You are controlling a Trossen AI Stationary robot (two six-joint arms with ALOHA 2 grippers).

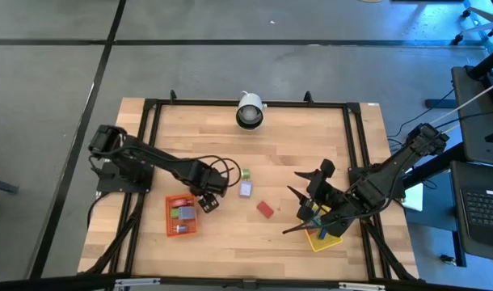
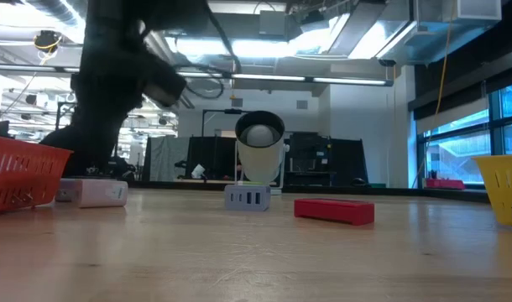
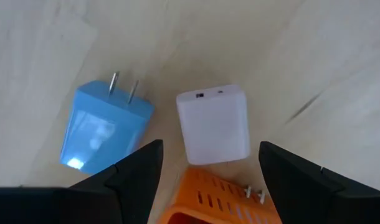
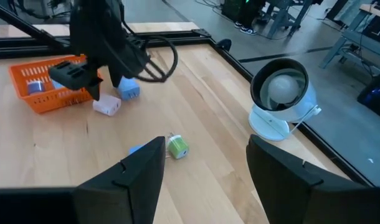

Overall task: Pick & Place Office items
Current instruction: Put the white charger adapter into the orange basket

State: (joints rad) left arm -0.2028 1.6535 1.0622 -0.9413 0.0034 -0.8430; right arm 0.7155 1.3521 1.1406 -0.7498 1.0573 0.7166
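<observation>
My left gripper (image 3: pixel 209 171) is open and points down by the far right corner of the orange tray (image 1: pixel 180 217). Just beyond its fingers, a blue plug block (image 3: pixel 103 127) and a white block (image 3: pixel 213 124) lie flat on the table. Farther right on the wood lie a green piece (image 1: pixel 246 174), a lilac piece (image 1: pixel 246 189) and a red piece (image 1: pixel 265 209). My right gripper (image 1: pixel 299 184) is open, raised near the yellow tray (image 1: pixel 323 238), and faces the green piece (image 4: pixel 177 147). The low view shows the red piece (image 2: pixel 334 210) and the lilac piece (image 2: pixel 248 198) resting flat.
A white desk lamp (image 1: pixel 249 111) stands at the table's far edge, seen large in the right wrist view (image 4: pixel 280 99). The orange tray (image 4: pixel 47 87) holds a few small pieces, and so does the yellow tray (image 2: pixel 504 189). A black frame borders the table.
</observation>
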